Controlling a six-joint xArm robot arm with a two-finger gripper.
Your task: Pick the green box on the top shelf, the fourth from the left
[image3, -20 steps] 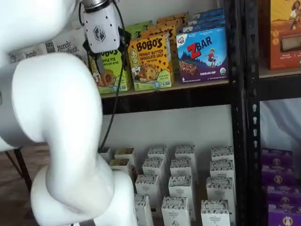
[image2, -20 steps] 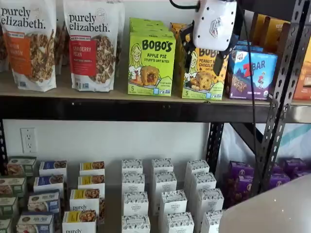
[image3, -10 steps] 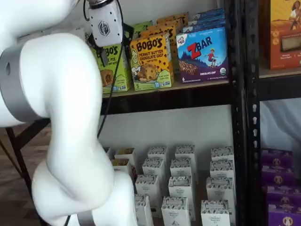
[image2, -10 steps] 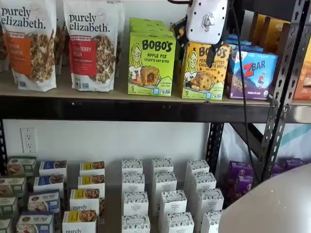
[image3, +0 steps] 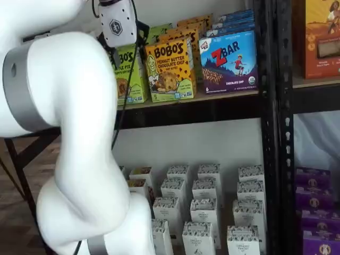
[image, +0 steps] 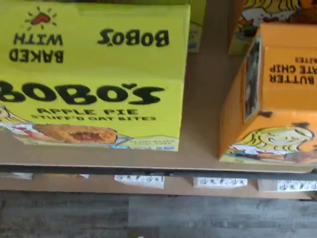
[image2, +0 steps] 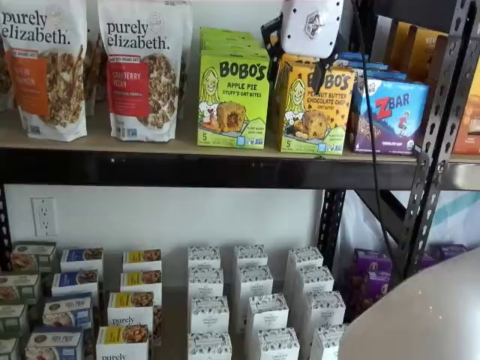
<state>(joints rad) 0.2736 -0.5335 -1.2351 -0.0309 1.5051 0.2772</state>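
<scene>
Lime-green Bobo's Apple Pie box (image2: 233, 99) standing at top shelf (image2: 187, 171) front edge; gripper (image2: 294, 69) approaching above-right, fingers' opening unclear; next needing leftward alignment.

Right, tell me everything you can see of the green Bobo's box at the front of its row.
The green box is a lime-green cardboard carton, upright and closed, facing front on the top shelf near its edge. Its face reads "BOBO'S Apple Pie Stuff'd Oat Bites", with a cartoon blonde girl and an oat bite picture; the top says "Baked with" and a heart. More green cartons stand behind it. A bare gap separates it from the orange Bobo's box. The gripper hangs up and right of it, not touching.
</scene>
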